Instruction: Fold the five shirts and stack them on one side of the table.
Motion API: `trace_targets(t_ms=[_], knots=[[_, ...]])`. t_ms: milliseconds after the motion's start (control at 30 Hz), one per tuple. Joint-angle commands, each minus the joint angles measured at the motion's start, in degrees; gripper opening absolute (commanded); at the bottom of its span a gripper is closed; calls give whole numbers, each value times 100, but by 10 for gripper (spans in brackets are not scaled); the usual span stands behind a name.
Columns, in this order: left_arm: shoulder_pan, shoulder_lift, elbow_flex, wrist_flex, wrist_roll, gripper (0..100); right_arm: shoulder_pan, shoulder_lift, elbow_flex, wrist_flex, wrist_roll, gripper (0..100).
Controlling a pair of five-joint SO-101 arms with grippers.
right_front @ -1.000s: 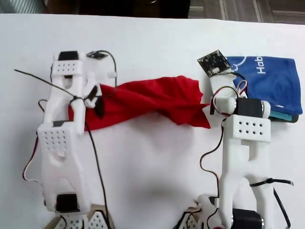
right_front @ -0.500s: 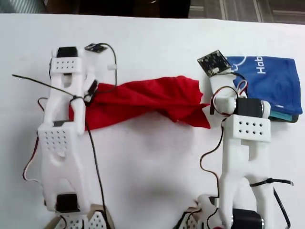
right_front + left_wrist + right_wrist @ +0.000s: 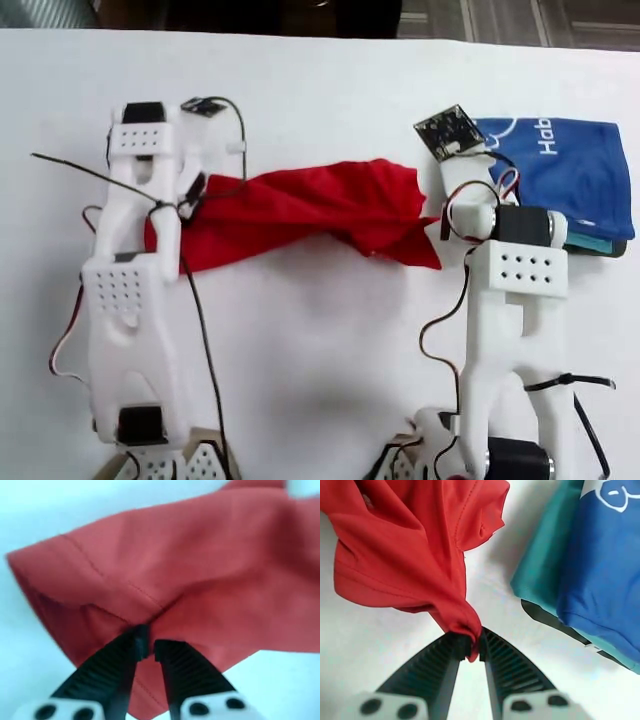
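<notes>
Crumpled red fabric shirt (image 3: 300,210), pinched at both ends and stretched in a bunch between the two arms near the middle of the white table (image 3: 320,380).

The left gripper (image 3: 148,645) is closed to a narrow slit on a seam fold at the shirt's 9 o'clock end. The right gripper (image 3: 474,647) nips a thin twisted corner at its 3 o'clock end. Both bites sit right at the fingertips, so a pull apart could slide the cloth free, and the twist in the body could set a crooked fold. Farther out, at 2 o'clock on the table, a folded blue shirt (image 3: 570,170) lies on a folded teal shirt (image 3: 540,575) and a dark garment (image 3: 555,622). The right end is near this pile, and a swing could drag it. There is no container, only this pile.
</notes>
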Motion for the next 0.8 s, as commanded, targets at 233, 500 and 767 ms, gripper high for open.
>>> trace_targets(t_ms=[233,500,767], knots=[[-53,167,-224,-53,-35,133,31,-242,-35,-40,18,21],[-53,132,-224,-62,-18,24,31,-242,-35,-40,18,21],[-88,9,-1042,352,26,28,31,-295,-79,-321,-668,21]])
